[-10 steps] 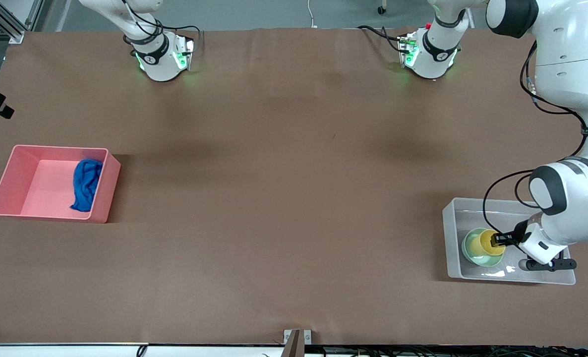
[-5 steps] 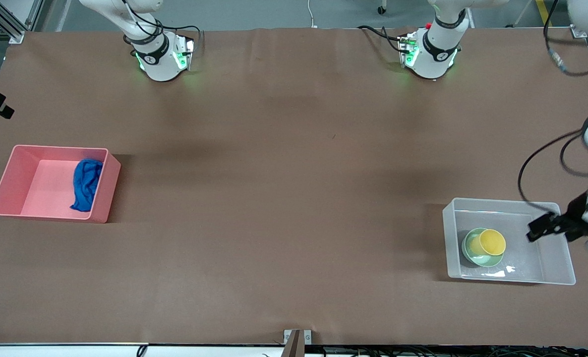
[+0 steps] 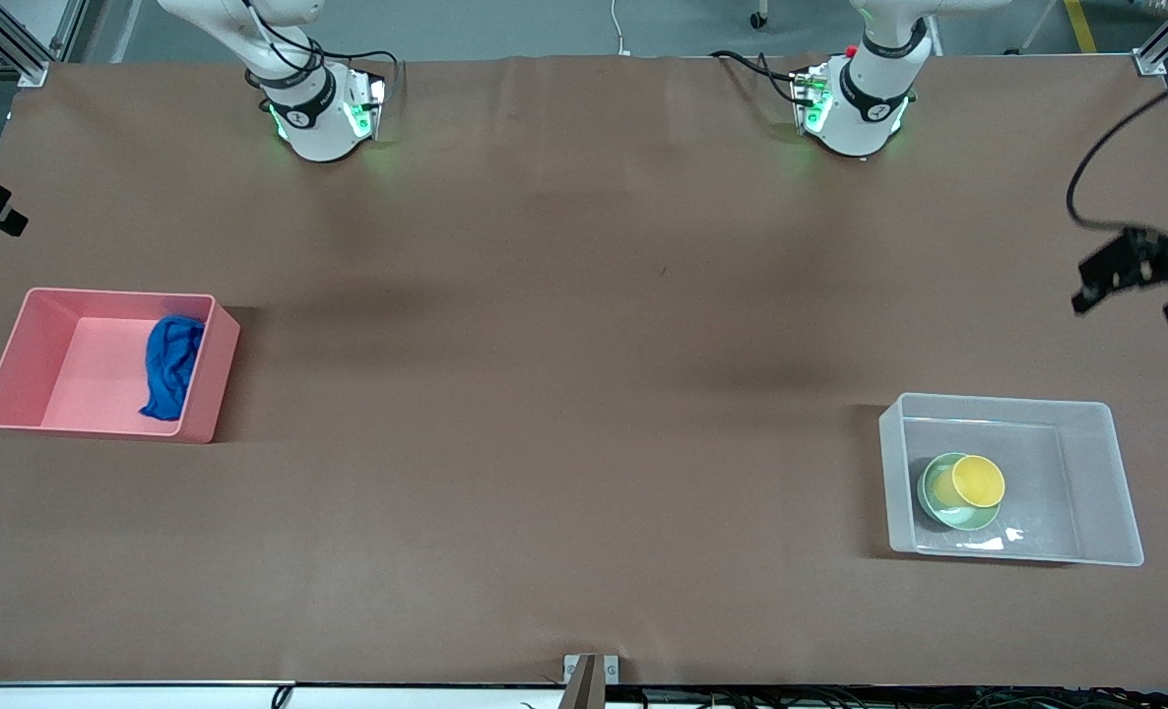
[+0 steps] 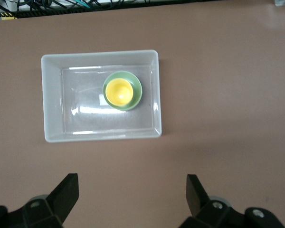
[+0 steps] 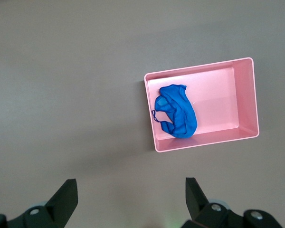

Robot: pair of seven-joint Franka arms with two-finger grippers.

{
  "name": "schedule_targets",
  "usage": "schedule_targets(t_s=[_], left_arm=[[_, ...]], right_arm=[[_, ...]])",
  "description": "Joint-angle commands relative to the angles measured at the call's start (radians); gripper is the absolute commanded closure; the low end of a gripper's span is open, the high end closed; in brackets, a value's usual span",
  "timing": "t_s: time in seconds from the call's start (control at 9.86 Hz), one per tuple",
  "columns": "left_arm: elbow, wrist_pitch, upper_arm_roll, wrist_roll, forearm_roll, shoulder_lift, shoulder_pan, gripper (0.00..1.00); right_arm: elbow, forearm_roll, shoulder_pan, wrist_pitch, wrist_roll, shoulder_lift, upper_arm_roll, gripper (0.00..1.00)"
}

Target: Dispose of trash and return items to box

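Note:
The yellow cup (image 3: 978,481) stands in the mint-green bowl (image 3: 937,494) inside the clear box (image 3: 998,402) at the left arm's end of the table. Both show in the left wrist view: cup (image 4: 118,91), bowl (image 4: 136,95), box (image 4: 52,95). The blue rag (image 3: 170,366) lies in the pink bin (image 3: 72,364) at the right arm's end; the right wrist view shows the rag (image 5: 176,111) and the bin (image 5: 223,95). My left gripper (image 3: 1131,295) is open and empty, high over bare table beside the box (image 4: 131,183). My right gripper (image 5: 130,190) is open and empty, high over bare table beside the pink bin.
The two arm bases (image 3: 318,108) (image 3: 855,103) stand along the table edge farthest from the front camera. A brown cloth (image 3: 584,394) covers the whole table. A small metal bracket (image 3: 589,675) sits at the table's nearest edge.
My left gripper let go of the yellow cup, leaving it in the bowl, then rose out of the clear box and drew back toward the bases. The right arm has not moved.

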Motion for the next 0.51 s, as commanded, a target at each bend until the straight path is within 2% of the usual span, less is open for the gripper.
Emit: schedule_targets(t_s=[0.0,0.2,0.41], left_arm=[[0.083,-0.11,-0.004,-0.007,0.021,0.023,-0.002,0.0],[0.162,-0.201,-0.005,-0.089,0.023,0.041,-0.005,0.0],[0.159,-0.246,-0.033,-0.142,0.023,0.031,0.0,0.0]], right_arm=[[0.007,-0.01,-0.01,-0.009,-0.021,0.0,0.005,0.0],[0.007,-0.01,-0.01,-0.009,-0.021,0.0,0.005,0.0],[0.007,-0.01,-0.01,-0.009,-0.021,0.0,0.005,0.0]])
